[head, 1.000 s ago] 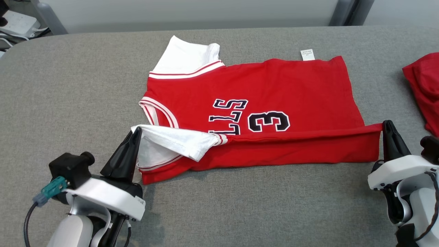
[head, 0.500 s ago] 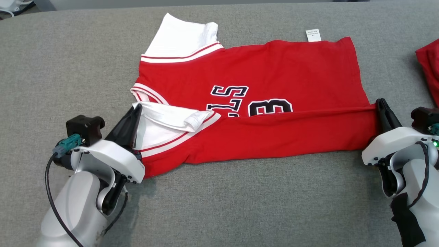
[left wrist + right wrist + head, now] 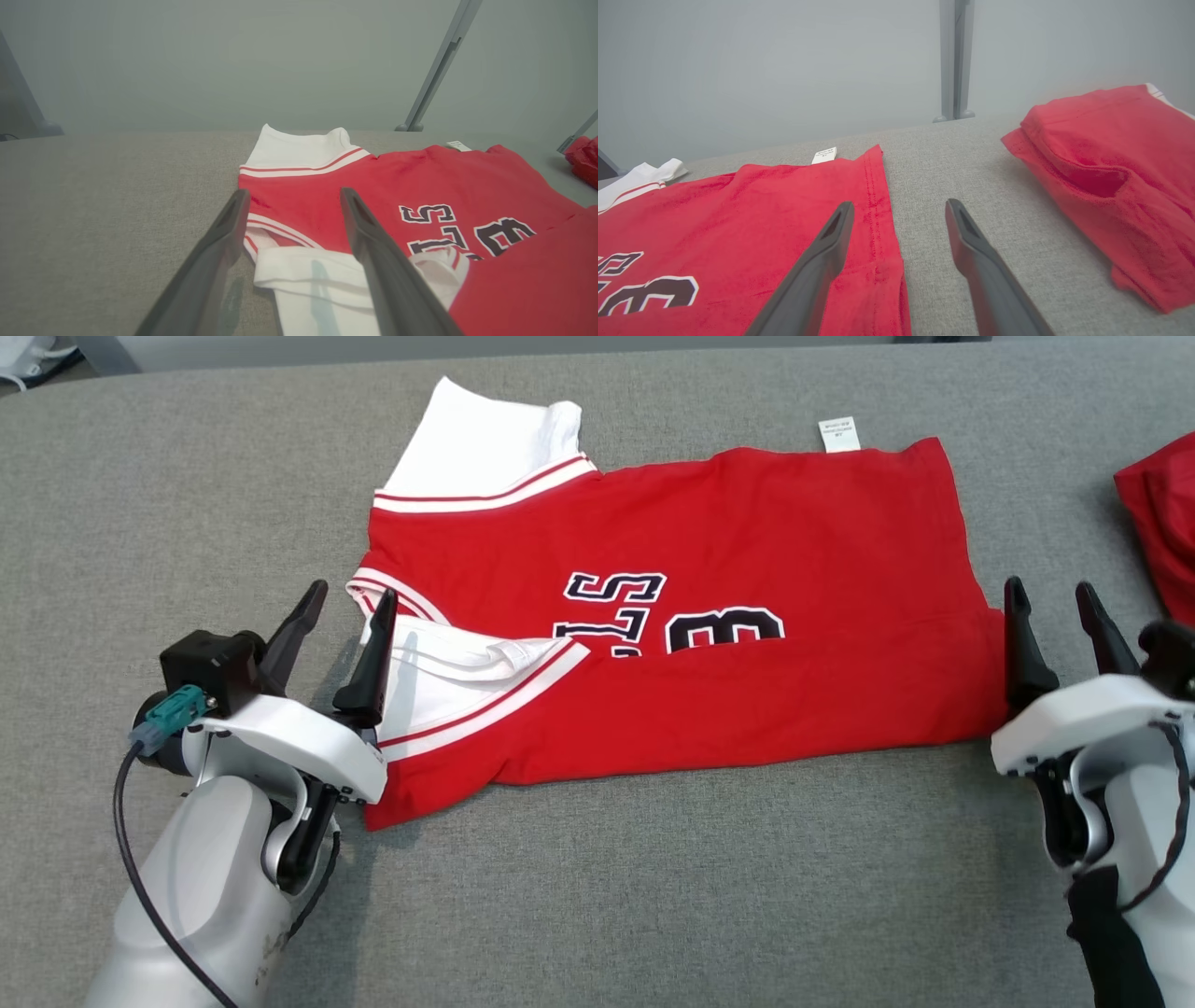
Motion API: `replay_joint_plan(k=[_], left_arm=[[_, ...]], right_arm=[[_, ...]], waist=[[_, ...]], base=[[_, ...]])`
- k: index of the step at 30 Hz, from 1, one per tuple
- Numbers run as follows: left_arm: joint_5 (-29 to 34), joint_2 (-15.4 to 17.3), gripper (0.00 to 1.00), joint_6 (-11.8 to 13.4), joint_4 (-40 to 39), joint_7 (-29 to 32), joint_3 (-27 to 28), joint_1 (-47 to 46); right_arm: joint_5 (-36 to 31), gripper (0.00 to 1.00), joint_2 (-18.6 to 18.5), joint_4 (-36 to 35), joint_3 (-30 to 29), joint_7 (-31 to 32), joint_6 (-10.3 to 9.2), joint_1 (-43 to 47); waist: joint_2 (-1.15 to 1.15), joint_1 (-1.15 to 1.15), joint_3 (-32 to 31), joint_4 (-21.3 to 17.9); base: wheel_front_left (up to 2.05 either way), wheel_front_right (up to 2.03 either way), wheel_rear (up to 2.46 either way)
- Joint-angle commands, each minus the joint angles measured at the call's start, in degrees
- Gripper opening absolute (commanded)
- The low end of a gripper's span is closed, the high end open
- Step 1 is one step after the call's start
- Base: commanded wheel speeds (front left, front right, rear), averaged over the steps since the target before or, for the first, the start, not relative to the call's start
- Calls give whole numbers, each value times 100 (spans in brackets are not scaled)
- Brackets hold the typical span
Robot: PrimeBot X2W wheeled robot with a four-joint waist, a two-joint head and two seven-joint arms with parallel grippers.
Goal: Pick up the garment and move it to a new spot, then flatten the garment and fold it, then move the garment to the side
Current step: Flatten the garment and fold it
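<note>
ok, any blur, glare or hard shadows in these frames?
Head view: even light, no glare, jersey print sharp, just a soft shadow on the table by the left gripper. Left wrist view: jersey crisp, wall hazy grey, faint finger shadow on the white sleeve. Right wrist view: same haze, wide angle stretches the fingers of the right gripper.

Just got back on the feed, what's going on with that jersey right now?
The robot is mid-fold on the red jersey, which lies on the grey table. Its near side is folded up over the body, covering part of the lettering. The left hand sits open at the white sleeve end and the right hand open at the hem end, neither gripping cloth. A second red garment lies off to the right.
</note>
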Motion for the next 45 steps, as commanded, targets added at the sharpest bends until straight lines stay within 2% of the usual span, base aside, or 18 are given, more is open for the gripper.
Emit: replay_joint_plan(k=[1,6,15,23,24,26,28,31,33,35,36,37,38,45], left_arm=[[-70,176,100,66,-238,-66,256,63],[-353,128,100,95,-672,18,395,606],[-856,300,100,162,-1774,888,357,1947],[-898,392,74,589,-2226,1393,310,2515],[-887,394,76,621,-2218,1438,288,2532],[-873,389,73,664,-2201,1458,275,2532],[-832,401,65,712,-2135,1464,262,2510],[-764,401,71,775,-2023,1411,253,2441],[-748,381,65,776,-1920,1382,235,2377],[-743,358,45,747,-1837,1359,204,2319],[-757,347,40,701,-1801,1353,182,2297],[-765,341,3,656,-1775,1327,166,2275],[-760,345,0,611,-1752,1297,147,2256],[-738,419,0,531,-1604,1150,146,2200]], right_arm=[[-55,100,14,-232,53,-75,-1,248],[-124,100,60,-614,-102,-75,-1,653],[-200,100,200,-1077,-291,-75,-1,1178],[-205,100,224,-1149,-289,-75,-1,1248],[-201,100,216,-1154,-285,-75,-1,1248],[-195,100,201,-1164,-274,-75,-1,1241],[-189,100,190,-1178,-255,-75,-1,1226],[-182,100,188,-1194,-215,-75,-1,1209],[-162,100,177,-1185,-179,-75,-1,1204],[-134,100,166,-1174,-144,-75,-1,1201],[-113,100,163,-1163,-129,-75,-1,1203],[-88,100,160,-1148,-113,-75,-1,1208],[-65,100,157,-1132,-101,-75,-1,1213],[368,100,148,-815,180,-75,-1,1262]], waist=[[0,0,-52,12],[0,0,-180,40],[0,0,-351,28],[0,0,-370,10],[0,0,-367,7],[0,0,-352,1],[0,0,-335,-16],[0,0,-309,-49],[0,0,-297,-67],[0,0,-287,-84],[0,0,-284,-91],[0,0,-284,-96],[0,0,-285,-100],[0,0,-325,-66]], base=[[0,0,0],[0,0,0],[0,0,0],[0,0,0],[0,0,0],[0,0,0],[0,0,0],[0,0,0],[0,0,0],[0,0,0],[0,0,0],[0,0,0],[0,0,0],[0,0,0]])
